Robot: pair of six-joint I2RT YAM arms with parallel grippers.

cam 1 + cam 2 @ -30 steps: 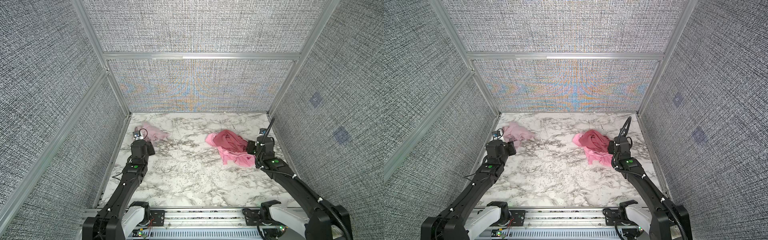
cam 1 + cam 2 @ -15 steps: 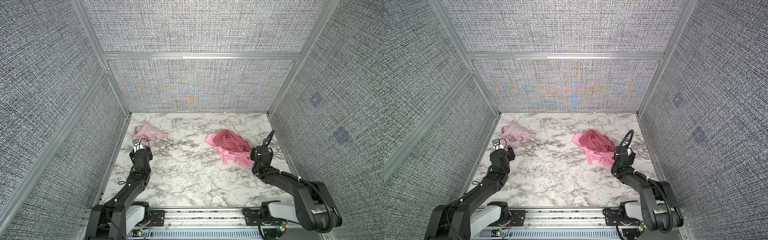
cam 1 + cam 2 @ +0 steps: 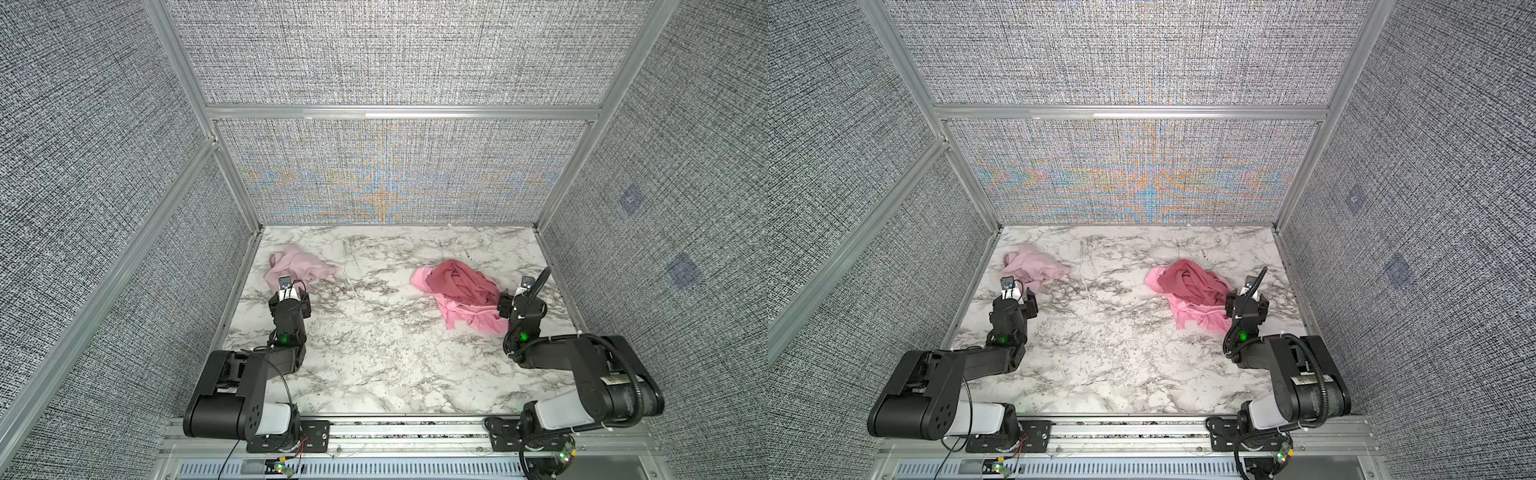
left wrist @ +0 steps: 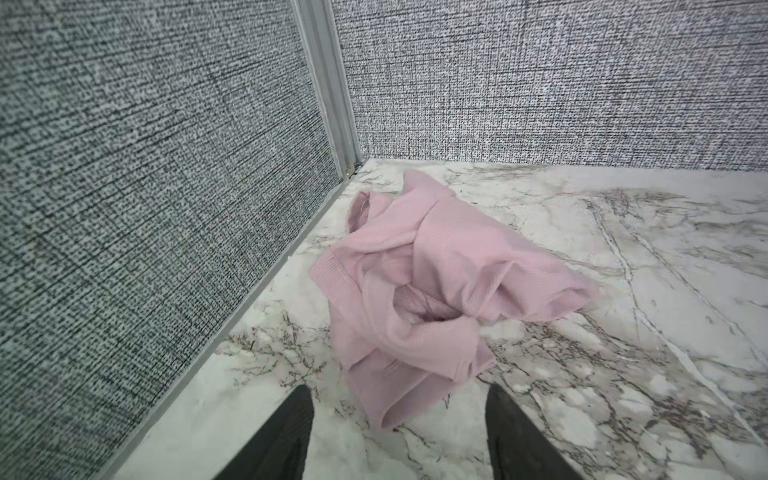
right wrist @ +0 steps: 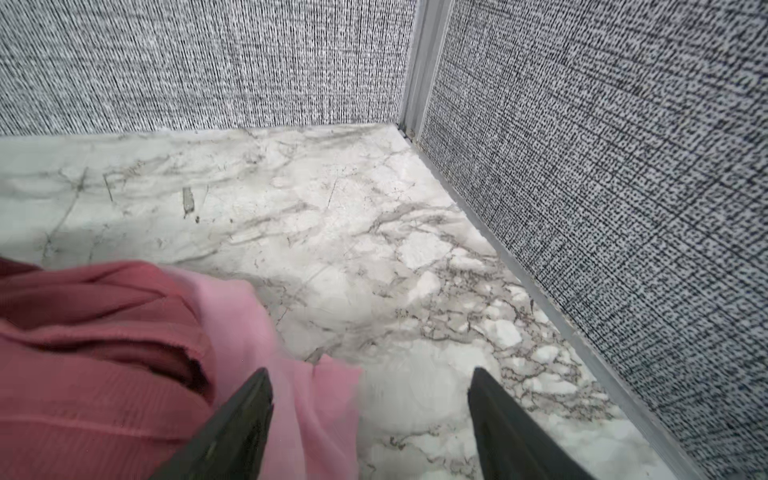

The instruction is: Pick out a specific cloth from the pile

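- In both top views the cloth (image 3: 299, 268) (image 3: 1034, 268), the palest pink one, lies crumpled on the marble tabletop (image 3: 374, 332). It is in the far left corner, close to the left wall (image 3: 124, 208).
- The pile (image 3: 457, 291) sits well apart from the cloth, on the right side of the tabletop. A dark rose cloth (image 3: 461, 282) lies on top of a bright pink cloth (image 3: 469, 320).
- The left arm (image 3: 286, 332) points at the cloth, and the left jaws are just beside the cloth's near edge.
- The right arm (image 3: 552, 357) points at the right edge of the pile. The right jaws are just beside the pile, near the right wall (image 3: 665, 208).
- From up here both pairs of jaws are too small to tell how wide they stand.
- In the left wrist view the cloth (image 4: 428, 282) fills the middle. It is ribbed and folded into a soft heap, near the corner where two walls meet.
- The left jaws are spread wide and hold nothing. One black tip (image 4: 291, 424) shows on each side of the cloth's near end. It is hard to tell if they touch it.
- In the right wrist view the right jaws are also spread wide and hold nothing.
- One black tip (image 5: 245, 407) is in front of the edge of the bright pink cloth (image 5: 249, 316). The other tip (image 5: 498, 411) is over bare tabletop (image 5: 332, 208).
- The dark rose cloth (image 5: 83, 332) lies on the bright pink one here too, and the pink edge looks blurry.
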